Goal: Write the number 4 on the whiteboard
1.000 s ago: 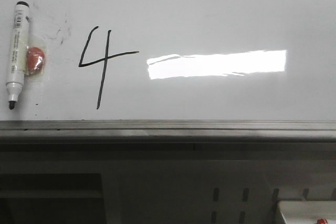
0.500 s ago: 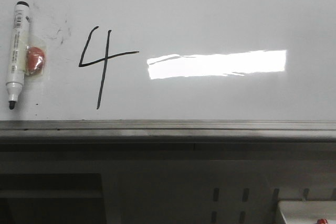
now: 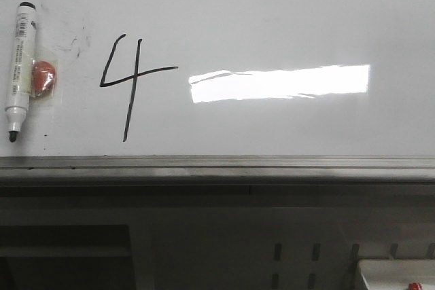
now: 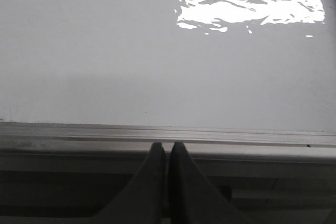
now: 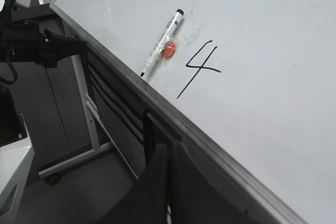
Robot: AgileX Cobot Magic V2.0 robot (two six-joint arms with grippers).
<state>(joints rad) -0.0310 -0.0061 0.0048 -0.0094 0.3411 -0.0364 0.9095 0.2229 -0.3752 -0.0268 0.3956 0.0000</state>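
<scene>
At the far left of the front view a whiteboard marker (image 3: 19, 71) sits on the whiteboard (image 3: 285, 11), cap end up and tip down, with a small red magnet (image 3: 44, 78) touching its right side at mid-barrel. Nothing grips it; it looks parked. Just to its right are some faint grey smudges (image 3: 76, 40), and then the number 4 (image 3: 129, 83) in thin black line, open at the top, its long stem slanting down toward the grey bottom rail (image 3: 217, 164). Further right, a bright rectangular light reflection (image 3: 280, 83) lies across the glossy surface.

The left gripper (image 4: 167, 153) shows in its wrist view with both fingers pressed together and nothing between them, sitting low by the rail. The right gripper (image 5: 167, 182) also looks pinched closed and empty, below the board edge, with the marker (image 5: 161, 43) and the 4 (image 5: 202, 66) well apart from it.

To my eye the writing is done and the figure reads cleanly. What is left to do well is keeping both arms off the board so the ink is not smeared, and leaving the marker undisturbed on its magnet.
</scene>
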